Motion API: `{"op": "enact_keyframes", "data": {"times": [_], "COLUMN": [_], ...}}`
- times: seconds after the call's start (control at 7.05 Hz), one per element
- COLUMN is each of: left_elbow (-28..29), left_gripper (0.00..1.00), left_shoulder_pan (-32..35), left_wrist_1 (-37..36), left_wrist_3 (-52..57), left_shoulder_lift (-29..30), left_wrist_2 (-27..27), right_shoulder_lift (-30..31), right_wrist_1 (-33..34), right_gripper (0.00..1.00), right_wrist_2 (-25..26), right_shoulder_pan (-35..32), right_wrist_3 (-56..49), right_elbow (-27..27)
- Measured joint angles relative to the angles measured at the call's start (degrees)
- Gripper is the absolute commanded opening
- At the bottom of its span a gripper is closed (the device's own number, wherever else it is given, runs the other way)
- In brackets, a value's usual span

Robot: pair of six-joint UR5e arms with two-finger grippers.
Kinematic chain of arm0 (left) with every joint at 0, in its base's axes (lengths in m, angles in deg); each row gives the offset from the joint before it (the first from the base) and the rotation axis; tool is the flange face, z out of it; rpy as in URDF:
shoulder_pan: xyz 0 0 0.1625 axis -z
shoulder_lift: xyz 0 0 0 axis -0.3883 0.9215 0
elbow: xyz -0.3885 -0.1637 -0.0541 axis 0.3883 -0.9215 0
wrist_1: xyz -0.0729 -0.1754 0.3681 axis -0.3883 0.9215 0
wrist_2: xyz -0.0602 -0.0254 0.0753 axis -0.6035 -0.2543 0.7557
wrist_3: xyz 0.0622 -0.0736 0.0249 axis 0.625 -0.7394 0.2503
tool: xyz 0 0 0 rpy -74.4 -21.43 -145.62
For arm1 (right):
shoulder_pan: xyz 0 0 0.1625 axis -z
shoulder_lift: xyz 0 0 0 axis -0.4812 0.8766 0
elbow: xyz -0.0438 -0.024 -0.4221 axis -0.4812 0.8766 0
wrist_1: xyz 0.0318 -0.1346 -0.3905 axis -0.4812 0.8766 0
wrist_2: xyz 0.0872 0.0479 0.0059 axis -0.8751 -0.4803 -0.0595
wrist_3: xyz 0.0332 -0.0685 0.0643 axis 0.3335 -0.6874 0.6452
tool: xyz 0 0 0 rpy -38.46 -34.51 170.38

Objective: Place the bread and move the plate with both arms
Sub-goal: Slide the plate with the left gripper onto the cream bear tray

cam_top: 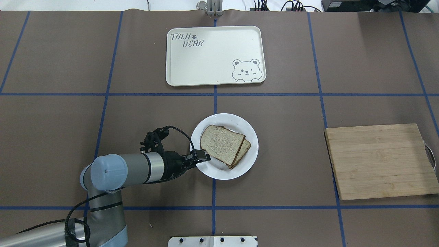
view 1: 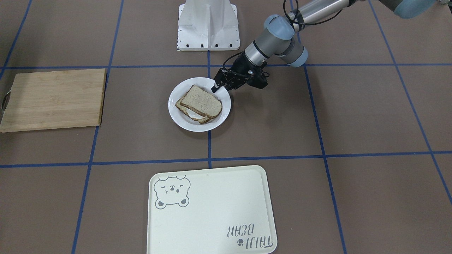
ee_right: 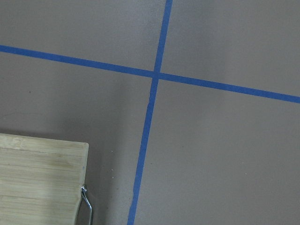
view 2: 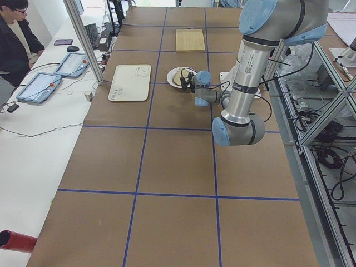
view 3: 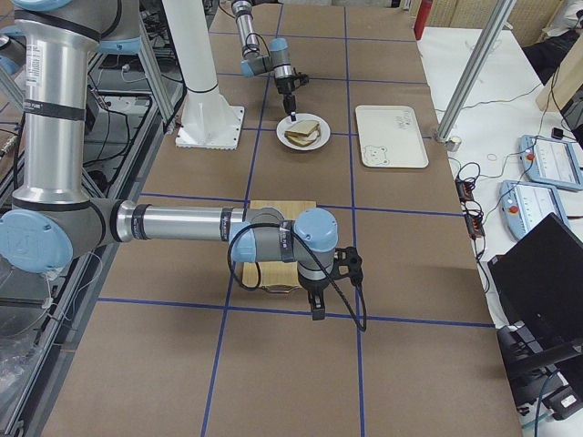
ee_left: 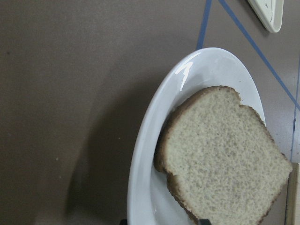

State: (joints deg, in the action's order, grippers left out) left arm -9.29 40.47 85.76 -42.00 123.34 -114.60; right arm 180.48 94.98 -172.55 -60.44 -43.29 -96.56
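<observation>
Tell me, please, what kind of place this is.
Most likely a robotics laboratory set up for test trials. The table is covered in brown paper with a blue tape grid. The left arm and right arm are industrial robot arms. An operator sits at a side desk with control tablets.

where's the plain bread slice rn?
Overhead view: the bread lies on the white plate at table centre, stacked on a second slice, with the left gripper at the plate's left rim.
</observation>
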Motion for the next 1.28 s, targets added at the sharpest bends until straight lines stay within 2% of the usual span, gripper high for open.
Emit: {"op": "enact_keyframes", "data": {"times": [0.43, 0.85, 1.28], "left_elbow": [0.4, 0.4, 1.3], "left_gripper": [0.00, 0.00, 0.00], "left_shoulder_pan": [0.1, 0.4, 6.6], "left_wrist_1": [3.2, 10.6, 12.1], "left_wrist_3": [-0.1, -2.7, -11.8], "left_shoulder_lift": [0.3, 0.2, 2.4], "left_wrist_2": [0.2, 0.2, 0.2], "right_shoulder_lift": [-0.1, -0.2, -0.2], "right_wrist_1": [0.0, 0.0, 0.0], "right_gripper": [1.00, 1.00, 1.00], "right_wrist_2": [0.0, 0.0, 0.1], "right_shoulder_pan": [0.0, 0.0, 0.0], "right_wrist_3": [0.1, 0.1, 0.1], "right_elbow": [0.0, 0.0, 0.0]}}
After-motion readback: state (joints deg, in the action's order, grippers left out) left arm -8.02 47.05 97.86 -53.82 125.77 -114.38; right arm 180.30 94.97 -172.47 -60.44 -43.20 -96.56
